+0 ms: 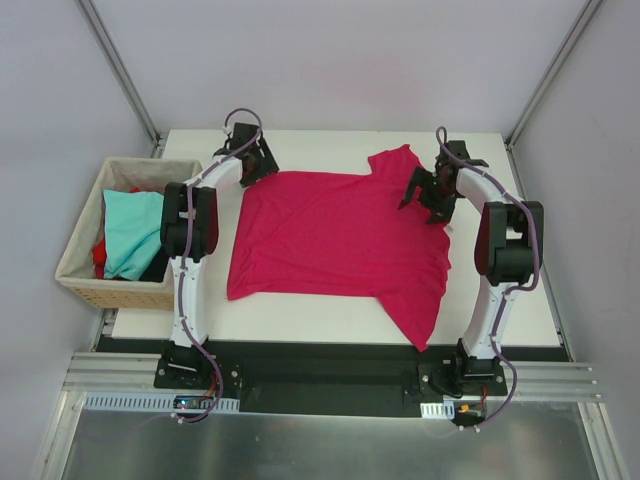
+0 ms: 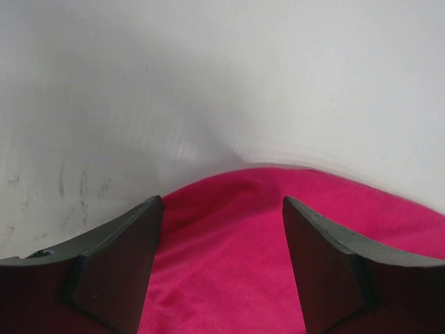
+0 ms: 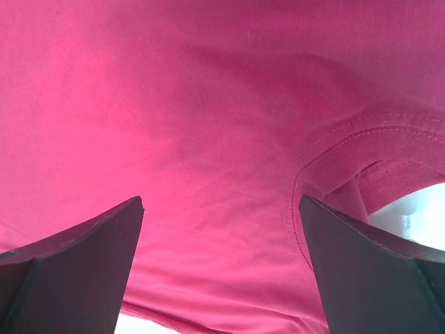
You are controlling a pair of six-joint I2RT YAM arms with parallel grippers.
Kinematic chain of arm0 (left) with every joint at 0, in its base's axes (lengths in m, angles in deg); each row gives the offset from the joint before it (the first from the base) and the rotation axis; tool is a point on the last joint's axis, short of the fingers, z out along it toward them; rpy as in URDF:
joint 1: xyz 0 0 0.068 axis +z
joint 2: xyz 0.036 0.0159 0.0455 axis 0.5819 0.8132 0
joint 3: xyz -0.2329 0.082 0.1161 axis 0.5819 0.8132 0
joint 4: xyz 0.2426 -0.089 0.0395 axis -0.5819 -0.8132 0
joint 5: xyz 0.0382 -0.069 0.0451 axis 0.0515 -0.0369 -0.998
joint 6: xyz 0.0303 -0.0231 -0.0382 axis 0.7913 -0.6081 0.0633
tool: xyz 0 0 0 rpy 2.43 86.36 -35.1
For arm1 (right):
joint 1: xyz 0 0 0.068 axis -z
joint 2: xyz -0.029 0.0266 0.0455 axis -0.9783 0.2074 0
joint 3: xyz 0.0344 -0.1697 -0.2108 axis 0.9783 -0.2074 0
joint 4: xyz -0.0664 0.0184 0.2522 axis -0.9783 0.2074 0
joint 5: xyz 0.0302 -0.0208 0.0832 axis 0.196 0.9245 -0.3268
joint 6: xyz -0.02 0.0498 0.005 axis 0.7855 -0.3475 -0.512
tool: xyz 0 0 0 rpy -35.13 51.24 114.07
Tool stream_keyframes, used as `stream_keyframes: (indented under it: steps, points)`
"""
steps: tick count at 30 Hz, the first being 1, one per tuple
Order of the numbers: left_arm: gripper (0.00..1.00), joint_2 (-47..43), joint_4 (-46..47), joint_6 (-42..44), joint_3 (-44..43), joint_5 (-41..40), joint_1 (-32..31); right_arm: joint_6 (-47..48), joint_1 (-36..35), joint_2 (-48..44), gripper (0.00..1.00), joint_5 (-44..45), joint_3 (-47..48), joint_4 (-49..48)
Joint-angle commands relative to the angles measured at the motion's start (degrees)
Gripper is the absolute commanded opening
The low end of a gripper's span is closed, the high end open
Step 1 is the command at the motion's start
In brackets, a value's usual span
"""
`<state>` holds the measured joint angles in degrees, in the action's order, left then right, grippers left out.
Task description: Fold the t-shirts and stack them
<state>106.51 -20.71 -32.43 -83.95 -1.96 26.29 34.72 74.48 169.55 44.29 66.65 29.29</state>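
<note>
A crimson-magenta soft cloth t-shirt (image 1: 335, 235) lies spread flat on the white table (image 1: 520, 300); it looks light and limp, best pinched at hem corners or shoulders. The left gripper (image 2: 222, 202) stands open over the far hem corner, and the right gripper (image 3: 221, 202) gapes wide above the collar; neither holds cloth. The woven wicker basket (image 1: 110, 293) on the left holds a light teal tee (image 1: 132, 230) and a red tee (image 1: 98, 255).
</note>
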Motion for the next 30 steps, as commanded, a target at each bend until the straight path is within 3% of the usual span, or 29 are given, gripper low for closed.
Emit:
stream_keyframes:
  steps: [1,11,15,22,26,27,29,30]
  points:
    - [0.70,-5.2,-1.6,0.6,3.1,-4.7,-2.3,-0.7,0.2,-0.1,1.00,-0.4,-0.7,0.2]
    - [0.68,-4.9,-1.5,-2.2,7.4,-6.0,-2.7,-0.8,0.2,-0.4,1.00,-0.3,-0.9,0.2]
    - [0.67,-4.7,-2.0,0.0,7.7,-8.8,-3.0,-0.9,0.2,0.0,1.00,-0.5,-0.8,0.2]
    - [0.63,-4.0,-7.7,11.3,2.3,-19.3,-7.7,-1.0,0.1,0.3,1.00,-0.3,-0.5,0.3]
    - [0.49,-3.6,-8.1,14.0,3.0,-20.7,-10.5,-1.1,0.0,0.3,1.00,-0.4,-0.6,0.2]
    - [0.33,-3.6,-8.1,14.0,3.5,-21.0,-11.4,-1.0,0.1,0.2,1.00,-0.4,-0.7,0.2]
    - [0.21,-4.0,-8.6,13.9,4.2,-22.1,-12.2,-1.1,0.0,0.0,1.00,-0.5,-0.9,0.2]
    - [0.07,-4.4,-8.5,13.8,4.7,-23.0,-13.1,-1.1,0.0,-0.1,1.00,-0.3,-0.9,0.0]
